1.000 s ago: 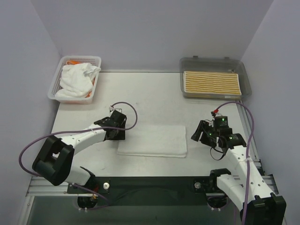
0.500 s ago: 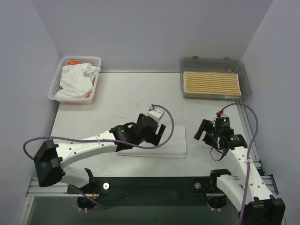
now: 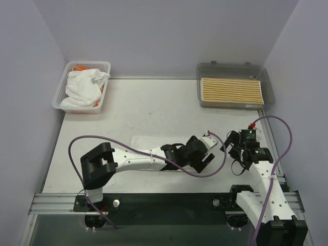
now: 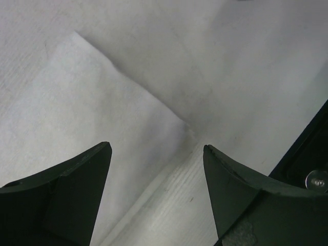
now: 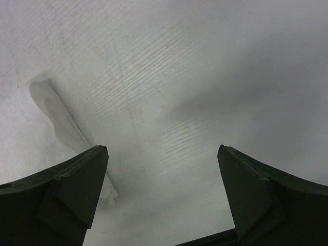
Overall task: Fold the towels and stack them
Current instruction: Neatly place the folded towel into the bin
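Top external view is showing the left arm lying stretched low across the table [image 3: 154, 110] toward the right, its left gripper [image 3: 207, 156] hanging over the right end of a folded white towel [image 3: 154, 142]. That towel is lying flat near the table's front edge, partly covered by the arm. The right gripper [image 3: 230, 146] is hovering just beside the left one, off the towel's right end.

In the left wrist view the left gripper [image 4: 156, 148] is standing wide, nothing between its dark fingers [image 4: 66, 195]; a corner of the white towel [image 4: 77, 102] is showing below and between them, with bare table [image 4: 230, 77] beyond. In the right wrist view the right gripper [image 5: 161, 151] is likewise gaping wide and holding nothing; the table's surface is filling most of the picture, and the towel's edge [image 5: 56, 113] is lying at the left, near the left finger.

At the far left corner a white mesh basket [image 3: 87, 63] is holding crumpled white towels [image 3: 84, 84] with a bit of orange cloth [image 3: 79, 68] peeking out behind. At the far right a grey translucent tray [image 3: 230, 65] is carrying a folded yellow-and-white striped towel [image 3: 231, 90], lying flat inside it.
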Tool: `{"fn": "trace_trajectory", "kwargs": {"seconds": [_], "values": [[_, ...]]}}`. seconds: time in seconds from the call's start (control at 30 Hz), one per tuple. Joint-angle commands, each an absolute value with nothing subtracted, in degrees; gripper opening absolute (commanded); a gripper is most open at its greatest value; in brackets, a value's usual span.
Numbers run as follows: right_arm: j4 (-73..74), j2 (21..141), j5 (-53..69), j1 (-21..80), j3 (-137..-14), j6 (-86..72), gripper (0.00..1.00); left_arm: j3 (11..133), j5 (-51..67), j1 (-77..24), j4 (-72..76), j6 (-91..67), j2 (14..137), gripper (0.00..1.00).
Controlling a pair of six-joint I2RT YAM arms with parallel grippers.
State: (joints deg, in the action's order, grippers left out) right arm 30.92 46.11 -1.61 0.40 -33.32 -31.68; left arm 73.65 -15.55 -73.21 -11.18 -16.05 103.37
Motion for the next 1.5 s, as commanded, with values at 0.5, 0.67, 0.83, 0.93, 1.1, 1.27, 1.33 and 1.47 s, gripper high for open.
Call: {"fn": "trace_trajectory", "kwargs": {"seconds": [0.5,0.67,0.83,0.93,1.1,1.27,1.33,1.47], "values": [[30.59,48.16,-1.85,-1.67,-31.38,-32.61,0.93,84.73,-21.09,-76.82,-12.56,-17.05,118.21,0.75],[30.23,48.6,-0.97,-1.93,-31.38,-32.78,0.92,85.52,-20.39,-76.9,-16.25,-18.36,120.75,0.7],[29.62,48.69,1.65,-1.93,-31.38,-32.52,0.92,83.24,-20.65,-76.82,-17.93,-19.16,121.64,0.49],[27.52,48.78,5.7,-1.93,-30.41,-32.26,0.92,80.25,-20.83,-76.38,-16.36,-19.86,119.54,0.21],[20.49,51.85,16.94,-1.93,-28.04,-33.48,0.92,75.94,-19.25,-75.5,-10.73,-18.9,114.18,0.05],[13.28,55.72,27.22,-1.5,-24.62,-37.43,0.93,71.55,-16.71,-74.1,-6.25,-18.98,110.84,0.0],[8.1,58.17,31.01,-1.41,-23.3,-40.84,0.92,70.93,-16.0,-74.0,-5.45,-19.07,110.13,0.0],[-3.39,63.79,37.26,-0.35,-20.4,-47.0,0.92,69.0,-15.38,-73.39,-3.78,-19.86,108.2,0.0]]}}
